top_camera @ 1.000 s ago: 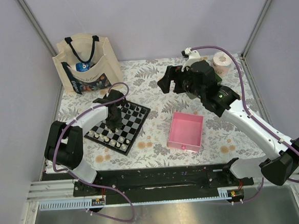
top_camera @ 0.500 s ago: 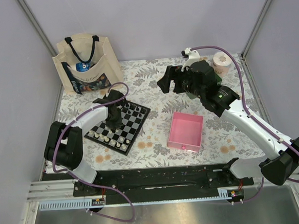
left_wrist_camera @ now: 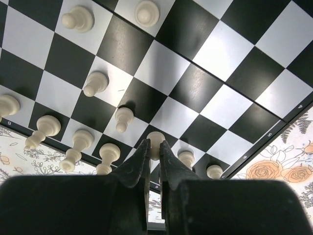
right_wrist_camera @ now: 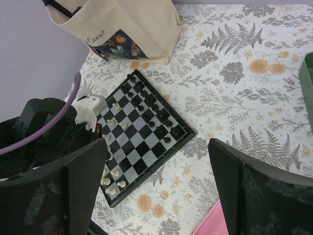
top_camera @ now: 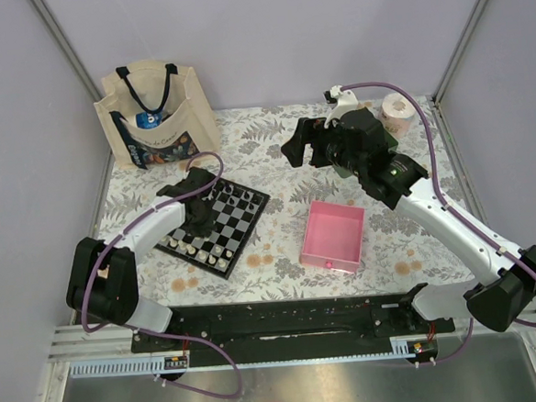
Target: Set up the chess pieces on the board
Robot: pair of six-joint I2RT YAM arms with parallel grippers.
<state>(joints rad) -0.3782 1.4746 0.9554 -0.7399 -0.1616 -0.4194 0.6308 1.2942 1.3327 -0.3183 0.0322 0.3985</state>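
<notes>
Now the left gripper (left_wrist_camera: pixel 152 148) is hovering low over the board (left_wrist_camera: pixel 195 29), its fingers pressed together and the tips at 1 white pawn (left_wrist_camera: pixel 156 137) near the edge. Whether they are pinching it, I cannot tell. The right gripper (right_wrist_camera: pixel 156 188) is hanging spread wide above the tablecloth (right_wrist_camera: pixel 234 73), well apart from the board.

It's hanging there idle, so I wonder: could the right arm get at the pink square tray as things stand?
Probably yes: the right gripper hangs open above the flowered table, and the pink square tray lies close by with nothing between them.
</notes>
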